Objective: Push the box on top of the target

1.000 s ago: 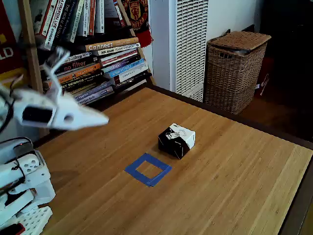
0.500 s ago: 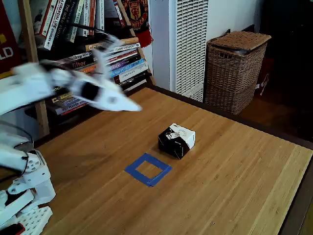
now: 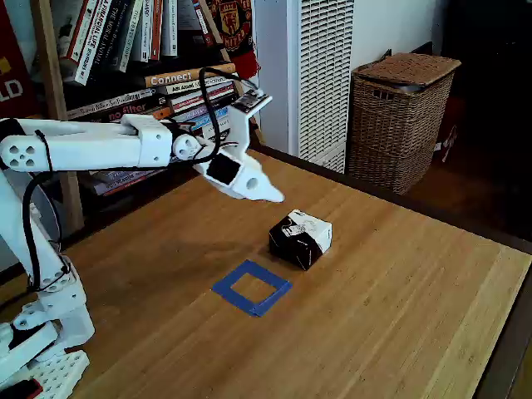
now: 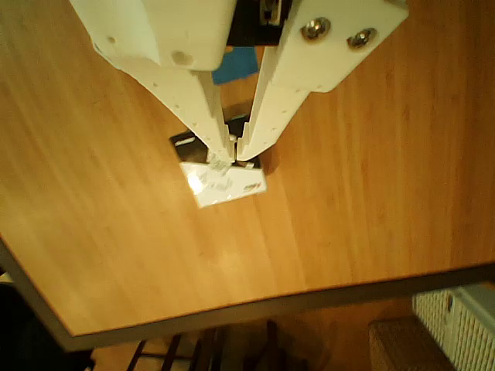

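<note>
Right, I've got the pincer (image 3: 273, 198) hanging in the air just above and behind the box (image 3: 300, 238) in the fixed view — fingers drawn in narrow, almost tip to tip, holding nothing. From the other view I'm looking down between the fingers (image 4: 216, 131) at the box (image 4: 226, 179), its white top bright beneath the tips, with a scrap of the blue target (image 4: 236, 66) showing further up. On the worktop (image 3: 399, 291) the box sits just beside the target (image 3: 251, 288), up and to the right of it, apart from the tape. My worry from here: if I come down off-centre, the push would likely catch a corner and spin the box rather than slide it, and it could end up crooked or skating past the outline; coming down too low, I'd say the tips could jam on the lid. Against half a second ago the arm has swung well out from the bookshelf (image 3: 166, 91) side towards the box, while box and target haven't budged.
</note>
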Available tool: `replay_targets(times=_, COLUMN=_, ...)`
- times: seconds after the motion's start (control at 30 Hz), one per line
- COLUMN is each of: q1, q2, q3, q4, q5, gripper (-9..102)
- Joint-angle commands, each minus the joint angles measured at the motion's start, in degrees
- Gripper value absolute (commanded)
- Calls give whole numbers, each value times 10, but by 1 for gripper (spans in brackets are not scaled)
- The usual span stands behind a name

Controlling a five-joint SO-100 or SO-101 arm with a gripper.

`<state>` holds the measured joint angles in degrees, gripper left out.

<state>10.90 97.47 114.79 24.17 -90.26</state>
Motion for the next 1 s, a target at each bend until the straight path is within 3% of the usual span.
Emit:
replay_targets(times=0.0, q1=11, q2=-11, q3=-51, q4=-11, q5=-8, gripper=0)
replay_targets(times=0.37, q1=-1, q2=-142, q3=-204, q4=-4, q5=38, gripper=0)
replay_targets(times=0.6, q1=-11, q2=-216, q3=-248, q4=-52, q5=50, gripper=0)
replay_targets(times=0.97, q1=-3, q2=-289, q3=-306, q4=-34, q5=45, gripper=0)
